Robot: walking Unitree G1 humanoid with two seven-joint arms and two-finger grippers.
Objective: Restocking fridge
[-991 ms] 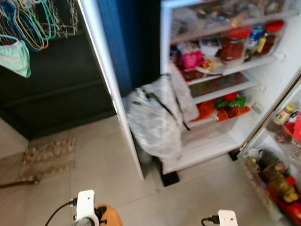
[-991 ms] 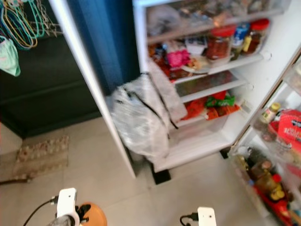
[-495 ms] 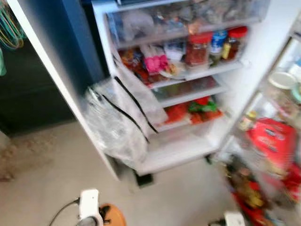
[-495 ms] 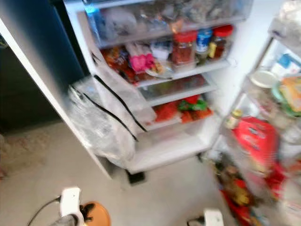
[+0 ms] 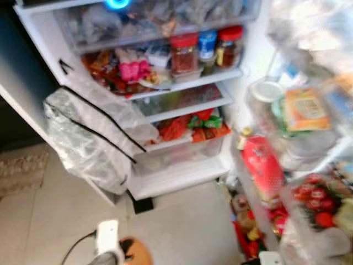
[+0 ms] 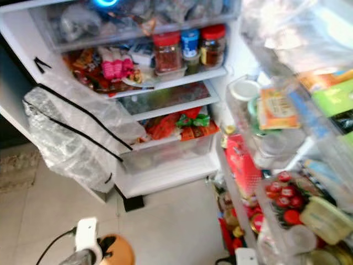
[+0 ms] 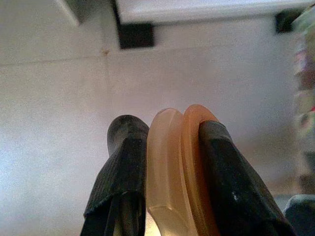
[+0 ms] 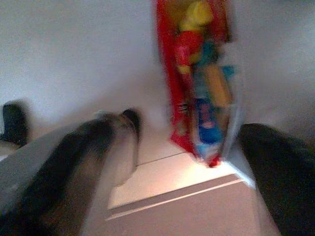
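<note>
From the head, the open fridge (image 5: pixel 33 22) stands ahead with jars (image 5: pixel 185 52) on a shelf, a plastic bag (image 5: pixel 88 138) hanging at its lower left, and packed door racks (image 6: pixel 287 138) to the right. Low down, the left gripper (image 6: pixel 105 255) carries an orange lid (image 6: pixel 118 251).

At the left wrist, both fingers (image 7: pixel 123 167) are clamped on the orange lid above the tiled floor (image 7: pixel 49 98).

At the right wrist, the right gripper (image 8: pixel 187 162) has its fingers wide apart, blurred, near the red packets (image 8: pixel 197 73) in the door.

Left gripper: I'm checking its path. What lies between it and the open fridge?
Bare tiled floor separates the left gripper, shut on an orange item, from the fridge.
</note>
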